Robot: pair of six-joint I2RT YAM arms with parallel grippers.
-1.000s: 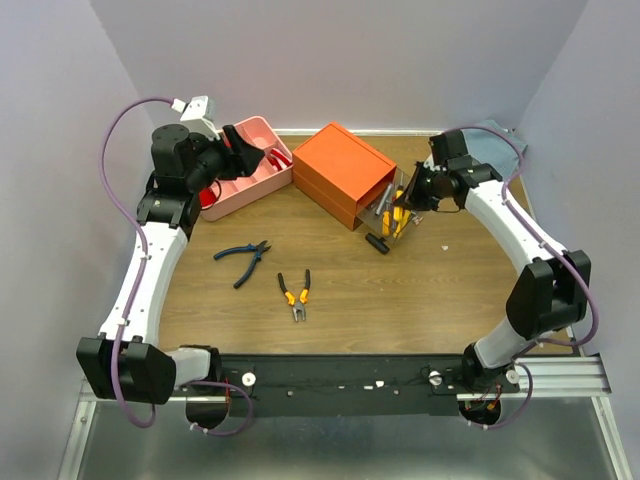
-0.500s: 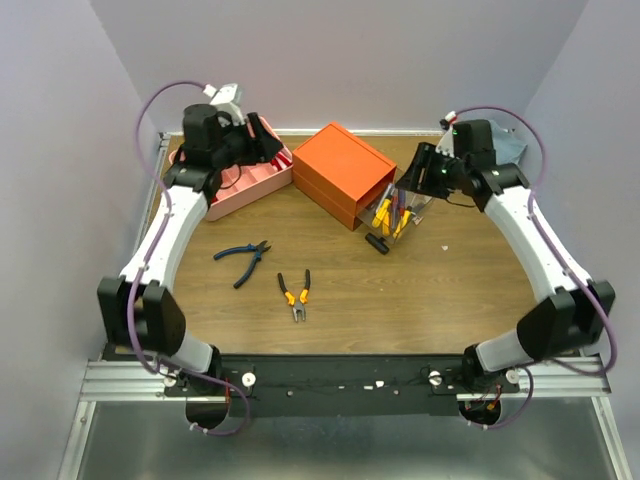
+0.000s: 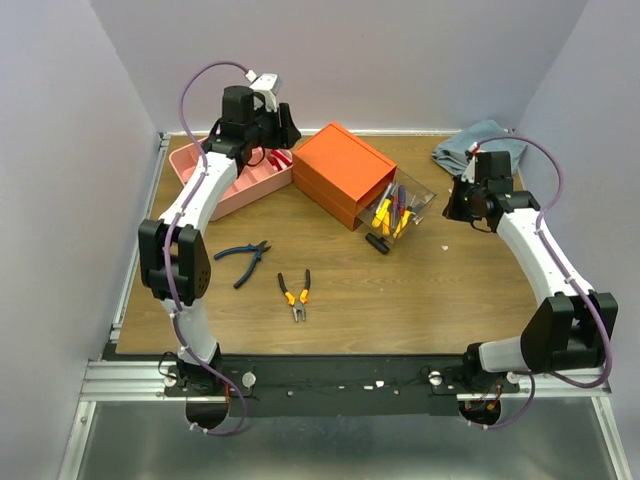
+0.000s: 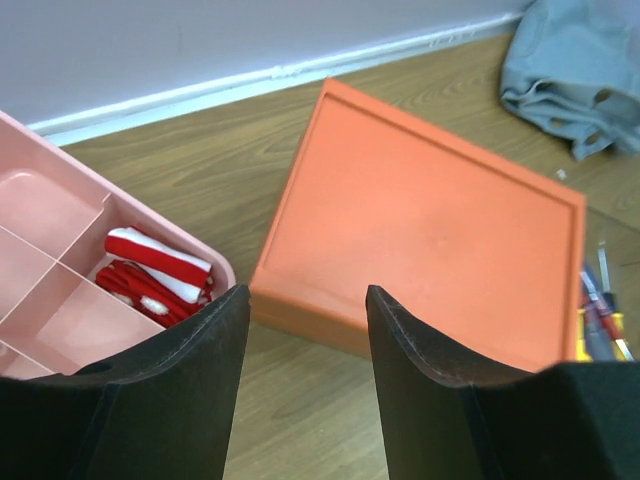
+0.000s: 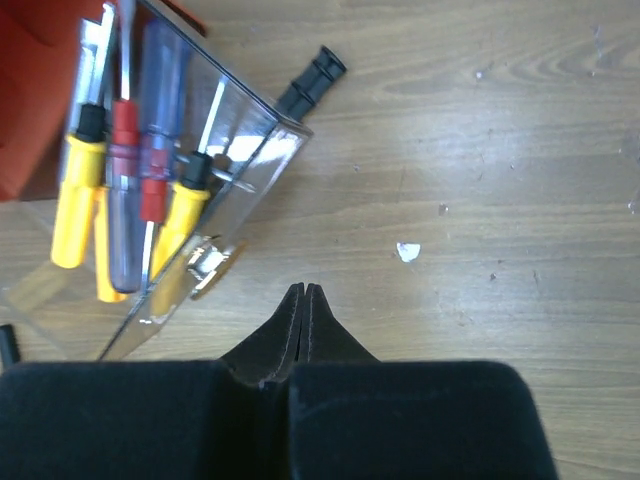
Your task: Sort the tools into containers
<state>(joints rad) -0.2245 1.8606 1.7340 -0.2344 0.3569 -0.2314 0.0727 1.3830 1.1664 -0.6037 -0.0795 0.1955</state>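
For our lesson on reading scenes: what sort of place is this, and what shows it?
Probably a robotics lab test bench: a left arm and a right arm bolted to a metal rail, plain walls around a wooden table, blue-handled pliers and an orange box on it.

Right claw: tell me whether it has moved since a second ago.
Yes. In the overhead view the right claw has drawn back to the right, away from the clear plastic drawer pulled out of the orange rectangular box.
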